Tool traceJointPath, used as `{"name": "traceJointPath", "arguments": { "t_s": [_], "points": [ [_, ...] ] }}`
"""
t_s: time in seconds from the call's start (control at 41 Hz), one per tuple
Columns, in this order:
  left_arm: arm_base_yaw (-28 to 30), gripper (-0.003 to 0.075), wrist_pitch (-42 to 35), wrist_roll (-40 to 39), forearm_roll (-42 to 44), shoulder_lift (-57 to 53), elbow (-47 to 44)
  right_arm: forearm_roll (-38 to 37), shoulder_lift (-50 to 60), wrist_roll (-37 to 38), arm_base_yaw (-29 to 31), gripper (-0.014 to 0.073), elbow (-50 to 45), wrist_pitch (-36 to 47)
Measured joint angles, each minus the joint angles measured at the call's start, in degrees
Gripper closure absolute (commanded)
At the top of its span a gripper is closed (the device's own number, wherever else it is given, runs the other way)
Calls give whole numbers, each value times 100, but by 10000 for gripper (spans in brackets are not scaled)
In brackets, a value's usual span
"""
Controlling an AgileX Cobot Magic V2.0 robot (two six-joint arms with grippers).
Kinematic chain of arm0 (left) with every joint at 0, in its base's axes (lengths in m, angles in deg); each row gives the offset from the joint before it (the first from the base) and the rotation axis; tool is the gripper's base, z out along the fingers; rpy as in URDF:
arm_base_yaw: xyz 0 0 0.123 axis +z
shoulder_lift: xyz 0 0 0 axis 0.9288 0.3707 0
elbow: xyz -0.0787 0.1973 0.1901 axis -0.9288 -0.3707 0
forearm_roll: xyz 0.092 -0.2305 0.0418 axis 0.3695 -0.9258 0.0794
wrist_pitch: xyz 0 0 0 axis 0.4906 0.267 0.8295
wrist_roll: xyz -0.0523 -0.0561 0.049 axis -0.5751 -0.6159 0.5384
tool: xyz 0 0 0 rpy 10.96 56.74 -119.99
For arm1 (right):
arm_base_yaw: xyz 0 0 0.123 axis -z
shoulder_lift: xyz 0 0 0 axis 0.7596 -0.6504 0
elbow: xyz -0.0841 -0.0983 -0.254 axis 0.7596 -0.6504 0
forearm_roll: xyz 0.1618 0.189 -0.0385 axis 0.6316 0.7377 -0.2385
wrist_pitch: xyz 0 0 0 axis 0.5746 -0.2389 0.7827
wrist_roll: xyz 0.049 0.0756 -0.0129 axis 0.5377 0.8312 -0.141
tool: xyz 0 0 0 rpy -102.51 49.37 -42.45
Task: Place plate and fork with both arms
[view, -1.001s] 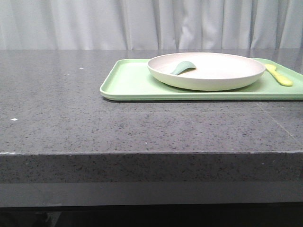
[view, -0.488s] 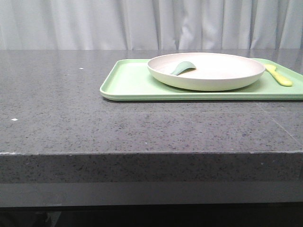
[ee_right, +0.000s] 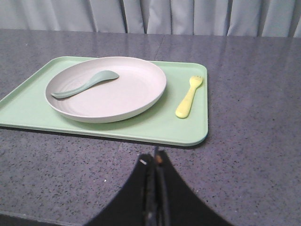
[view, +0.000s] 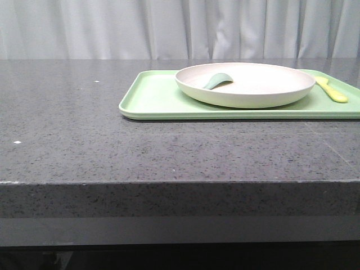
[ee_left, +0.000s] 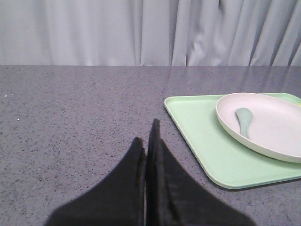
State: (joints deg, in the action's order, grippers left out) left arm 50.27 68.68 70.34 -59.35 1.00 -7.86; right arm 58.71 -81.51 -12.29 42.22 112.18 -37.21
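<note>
Light green tray (view: 152,98) holds the plate (view: 253,93), with a grey-green spoon (view: 216,80) lying inside it; the fork (ee_right: 189,97) lies on the tray just beside the plate, apart from it. Dark speckled stone table (view: 84,146), pale curtain (view: 112,28) behind. Left gripper (ee_left: 146,141) and right gripper (ee_right: 155,162) both pinched closed, empty, near the tray's edge, touching nothing.

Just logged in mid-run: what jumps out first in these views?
The light green tray on the dark speckled table draws the eye first, with the cream-white plate sitting on it. A grey-green spoon lies inside the plate, and the yellow fork lies on the tray beside it. Both the left gripper and right gripper are shut, short of the tray.
</note>
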Motion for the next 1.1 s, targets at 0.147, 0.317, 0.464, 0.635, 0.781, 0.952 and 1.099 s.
{"name": "traceJointPath", "arguments": {
  "t_s": [0.147, 0.317, 0.464, 0.635, 0.781, 0.952, 1.099],
  "points": [
    [0, 738, 0, 0, 0, 0, 0, 0, 0, 0, 0, 661, 0, 0],
    [0, 738, 0, 0, 0, 0, 0, 0, 0, 0, 0, 661, 0, 0],
    [0, 738, 0, 0, 0, 0, 0, 0, 0, 0, 0, 661, 0, 0],
    [0, 738, 0, 0, 0, 0, 0, 0, 0, 0, 0, 661, 0, 0],
    [0, 738, 0, 0, 0, 0, -5, 0, 0, 0, 0, 661, 0, 0],
    [0, 738, -12, 0, 119, -240, -317, 0, 0, 0, 0, 661, 0, 0],
    [46, 738, -12, 0, 142, -957, -887, 0, 0, 0, 0, 661, 0, 0]
  ]
}}
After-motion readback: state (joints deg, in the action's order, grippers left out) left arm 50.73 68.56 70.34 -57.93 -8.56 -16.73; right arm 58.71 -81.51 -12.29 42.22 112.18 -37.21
